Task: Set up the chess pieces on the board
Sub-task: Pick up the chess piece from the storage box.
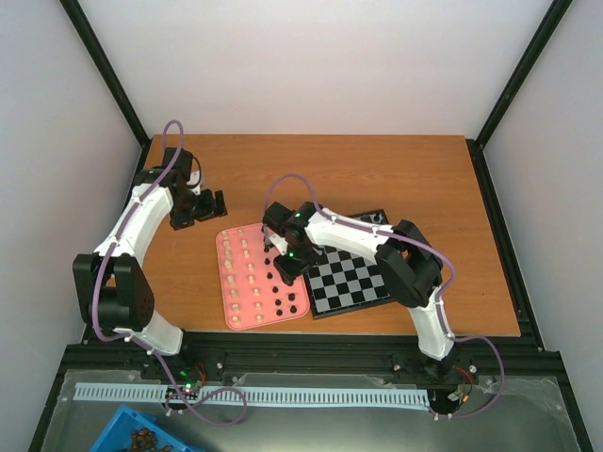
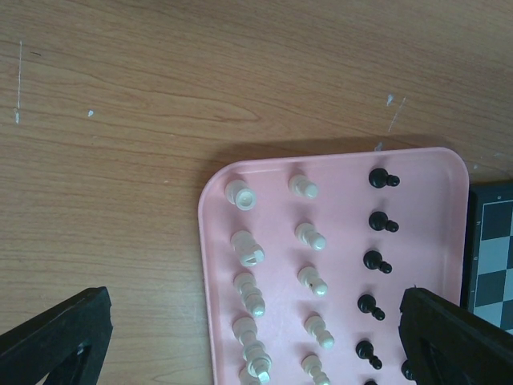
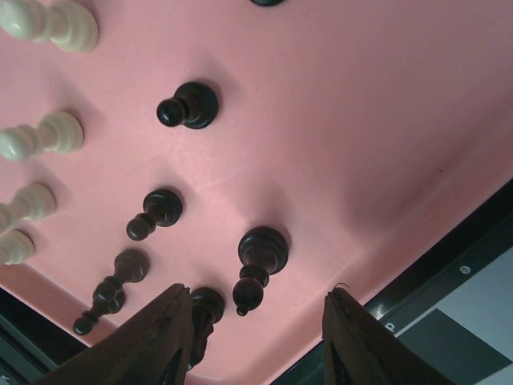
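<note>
You find the chess pieces [image 1: 247, 273] standing in rows on a pink tray [image 1: 224, 315]. It lies on the wooden desk [image 1: 396, 179] with its right side just beside the board [image 1: 353, 280]. On the tray, the cream pieces [image 2: 311, 237] take the columns on the left and the black pieces [image 2: 377, 218] take the columns nearer to the board. Your left end effector [image 2: 255, 309] hangs above the desk near the far left corner of the tray. Its two fingers [image 2: 56, 337] are spread wide and hold nothing, and its wrist camera looks down through the gap onto that corner of the tray. Your right end effector [image 3: 258, 298] is low over the side of the tray that is closest to the board, among the black pieces. Its fingers [image 3: 172, 337] stand apart and do not pinch anything. One black bishop [image 3: 258, 261] stands just ahead of the gap between them. A second dark piece [image 3: 207, 305] is just beside the finger on the left of the wrist view — whether it touches that finger, you cannot tell. A part of the checked board shows in the lower right corner of this same view, past the rim of the tray.
</note>
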Controlling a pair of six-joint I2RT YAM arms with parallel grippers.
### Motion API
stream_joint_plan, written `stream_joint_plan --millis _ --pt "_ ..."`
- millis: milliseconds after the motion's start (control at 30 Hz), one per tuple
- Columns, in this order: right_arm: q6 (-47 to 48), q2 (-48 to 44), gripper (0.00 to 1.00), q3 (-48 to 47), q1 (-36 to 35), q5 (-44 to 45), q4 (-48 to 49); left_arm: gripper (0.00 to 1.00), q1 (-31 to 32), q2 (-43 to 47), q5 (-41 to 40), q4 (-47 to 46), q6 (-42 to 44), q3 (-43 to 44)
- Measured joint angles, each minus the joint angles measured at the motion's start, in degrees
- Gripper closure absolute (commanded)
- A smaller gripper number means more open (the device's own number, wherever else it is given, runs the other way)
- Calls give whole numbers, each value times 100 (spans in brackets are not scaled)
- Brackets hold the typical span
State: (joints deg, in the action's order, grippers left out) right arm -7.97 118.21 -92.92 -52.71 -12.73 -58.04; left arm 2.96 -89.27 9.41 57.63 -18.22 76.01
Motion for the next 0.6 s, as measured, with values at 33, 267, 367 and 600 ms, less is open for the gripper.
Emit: stream_joint_plan --millis 33,267,367,600 --pt "2 20 57 28 0 -15 -9 0 0 20 0 -4 0 -15" --pt "20 151 61 44 0 -138 -9 0 0 57 7 -13 0 -33" --pt "42 234 65 44 0 -166 -11 0 0 57 9 -13 0 -33" --pt "107 308 84 24 0 -190 -57 0 0 59 9 -20 0 -57"
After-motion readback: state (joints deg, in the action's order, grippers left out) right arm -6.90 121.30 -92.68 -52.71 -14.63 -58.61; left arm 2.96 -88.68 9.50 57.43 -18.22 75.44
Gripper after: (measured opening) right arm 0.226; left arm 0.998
